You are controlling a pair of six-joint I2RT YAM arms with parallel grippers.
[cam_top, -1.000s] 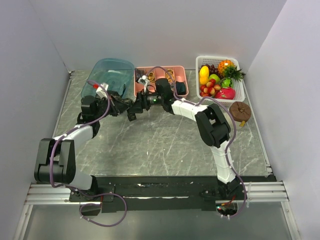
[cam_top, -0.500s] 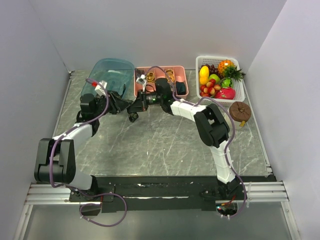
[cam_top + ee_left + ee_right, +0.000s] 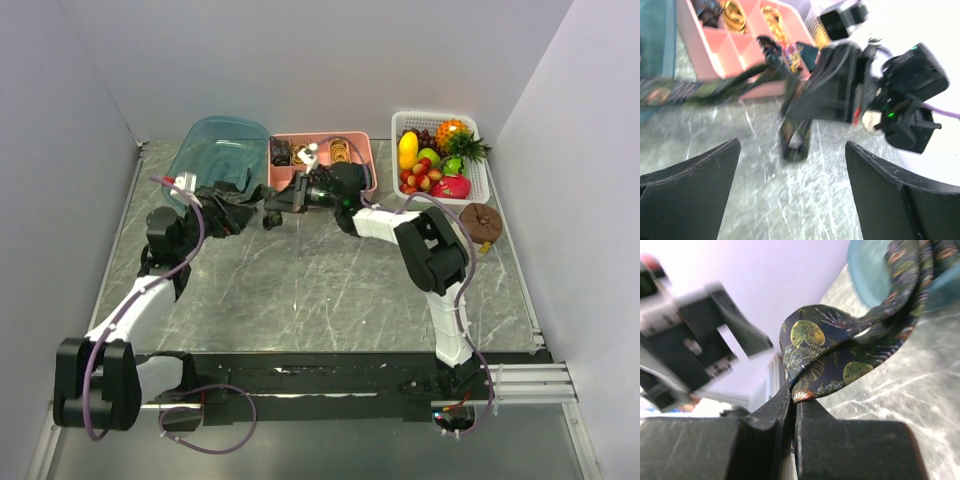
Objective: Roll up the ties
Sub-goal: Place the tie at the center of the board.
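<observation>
A dark navy tie (image 3: 840, 350) with green-gold leaf prints hangs out of the teal bin (image 3: 222, 152) and runs to my right gripper (image 3: 794, 390), which is shut on its folded end. In the top view the tie (image 3: 245, 200) stretches between the bin and the right gripper (image 3: 271, 212), just in front of the pink tray (image 3: 372, 170). My left gripper (image 3: 215, 215) stands open a little left of it, holding nothing. In the left wrist view the left gripper (image 3: 792, 150) faces the right gripper (image 3: 795, 135) and the blurred tie (image 3: 735, 85).
The pink tray (image 3: 705, 55) holds coiled ties: gold ones (image 3: 732, 10) and a dark one (image 3: 280, 152). A white fruit basket (image 3: 478, 160) stands at the back right, with a brown round object (image 3: 480, 222) in front of it. Grey walls close both sides.
My left gripper has opened, let go of the tie and drawn back to the left. My right gripper has shut on the tie's end and lifted it slightly toward the tray.
</observation>
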